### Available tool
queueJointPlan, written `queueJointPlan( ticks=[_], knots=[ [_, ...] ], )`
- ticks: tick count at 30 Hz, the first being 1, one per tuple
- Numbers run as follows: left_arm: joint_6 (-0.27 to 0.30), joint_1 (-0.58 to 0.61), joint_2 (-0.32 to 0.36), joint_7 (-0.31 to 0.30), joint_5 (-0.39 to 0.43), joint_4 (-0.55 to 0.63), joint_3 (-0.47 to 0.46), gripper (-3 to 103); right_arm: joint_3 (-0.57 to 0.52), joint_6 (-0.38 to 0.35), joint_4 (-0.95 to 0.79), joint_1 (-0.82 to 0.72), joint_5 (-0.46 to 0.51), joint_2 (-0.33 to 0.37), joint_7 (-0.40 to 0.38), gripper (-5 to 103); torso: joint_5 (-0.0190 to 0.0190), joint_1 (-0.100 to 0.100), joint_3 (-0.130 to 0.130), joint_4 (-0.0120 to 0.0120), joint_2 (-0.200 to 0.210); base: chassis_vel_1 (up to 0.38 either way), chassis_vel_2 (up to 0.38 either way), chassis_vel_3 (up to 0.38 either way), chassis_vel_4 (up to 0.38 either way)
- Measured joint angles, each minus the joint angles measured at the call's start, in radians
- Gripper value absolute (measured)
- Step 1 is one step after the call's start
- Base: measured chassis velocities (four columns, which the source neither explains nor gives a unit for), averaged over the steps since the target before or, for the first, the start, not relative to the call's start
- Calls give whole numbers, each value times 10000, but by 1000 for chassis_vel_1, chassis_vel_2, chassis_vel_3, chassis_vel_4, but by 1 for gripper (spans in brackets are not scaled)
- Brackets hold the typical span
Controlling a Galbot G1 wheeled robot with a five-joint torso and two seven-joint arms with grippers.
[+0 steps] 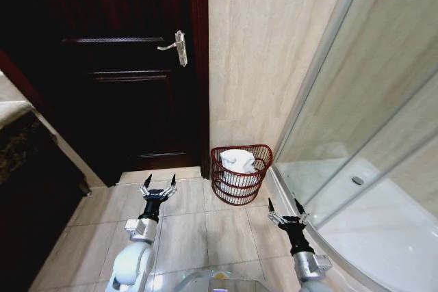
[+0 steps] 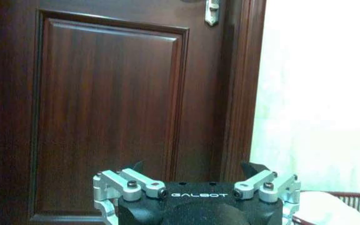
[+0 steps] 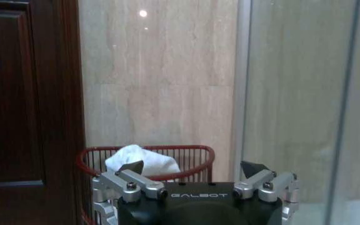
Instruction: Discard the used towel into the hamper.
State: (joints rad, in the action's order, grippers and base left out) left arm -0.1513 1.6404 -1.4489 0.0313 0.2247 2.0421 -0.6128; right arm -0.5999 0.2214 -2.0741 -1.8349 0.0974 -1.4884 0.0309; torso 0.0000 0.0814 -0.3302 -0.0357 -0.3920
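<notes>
We count one hamper [image 1: 241, 174] on the tiled floor [image 1: 191, 230] in the corner between dark door [image 1: 123, 66] and shower glass [image 1: 369, 121], one white towel [image 1: 238, 161] inside, its lower part hidden. Both our grippers, left [image 1: 159, 183] and right [image 1: 285, 207], hover spread apart, empty, short of the hamper.

White towel [image 1: 238, 161], red-brown hamper [image 1: 263, 163]

Both arms reach forward and low, roughly parallel. The left end effector [image 1: 159, 181] points ahead with its two dark fingers spread apart, holding nothing. The right end effector [image 1: 287, 206], a little nearer the robot's body, has its fingers spread the same way, also empty.
</notes>
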Motion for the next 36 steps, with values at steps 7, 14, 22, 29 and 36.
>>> queueJointPlan(
  ticks=[7, 14, 22, 29, 36],
  knots=[
    [-2, -5, 37, 54, -15, -72, 18, 100, 19, 34, 120, 2, -65, -25, -115, 100, 2, 0, 1, 0, 0, 82, -152, -88, 152],
    [-9, -76, 65, 154, -109, -185, 46, 100, 78, -5, 229, -35, -183, -29, -302, 100, 0, -1, 1, 1, 0, 111, -143, -115, 141],
    [-97, -89, 30, 248, -221, -305, 51, 100, 98, -18, 409, 7, -201, -16, -442, 100, 1, -2, 1, 0, 0, 105, -138, -102, 132],
    [-169, -61, -34, 303, -536, -410, 67, 100, 55, -22, 610, 161, -200, 34, -464, 100, 0, -1, 1, -1, 0, 43, -47, -39, 53],
    [-286, -61, -57, 290, -653, -519, 119, 100, 130, -18, 554, 193, -187, -36, -682, 100, 1, 1, -1, 0, 1, -3, -1, -1, -7]
  ],
)
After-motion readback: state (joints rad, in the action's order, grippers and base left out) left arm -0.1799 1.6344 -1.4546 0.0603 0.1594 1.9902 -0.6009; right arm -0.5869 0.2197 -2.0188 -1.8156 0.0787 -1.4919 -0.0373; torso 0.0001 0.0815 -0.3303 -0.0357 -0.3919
